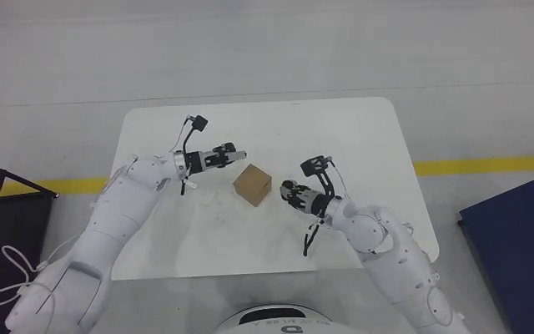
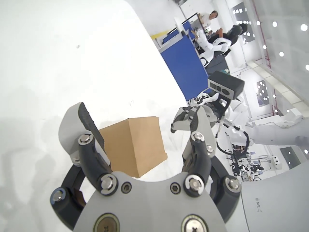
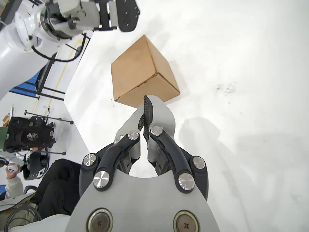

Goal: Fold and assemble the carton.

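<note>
carton [image 1: 253, 184]: closed cube, free on table [image 1: 350, 134]
left gripper [image 1: 239, 154]: spread wide, empty
right gripper [image 3: 146, 103]: pinched together, empty
risk: one-sided nudge may skid carton, reopen flap

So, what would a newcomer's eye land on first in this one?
The closed brown carton, standing near the middle of the white table. Next, the two grippers flanking it, neither holding it: the left gripper with its jaws open on one side, and the right gripper with its jaws shut on the other.
</note>
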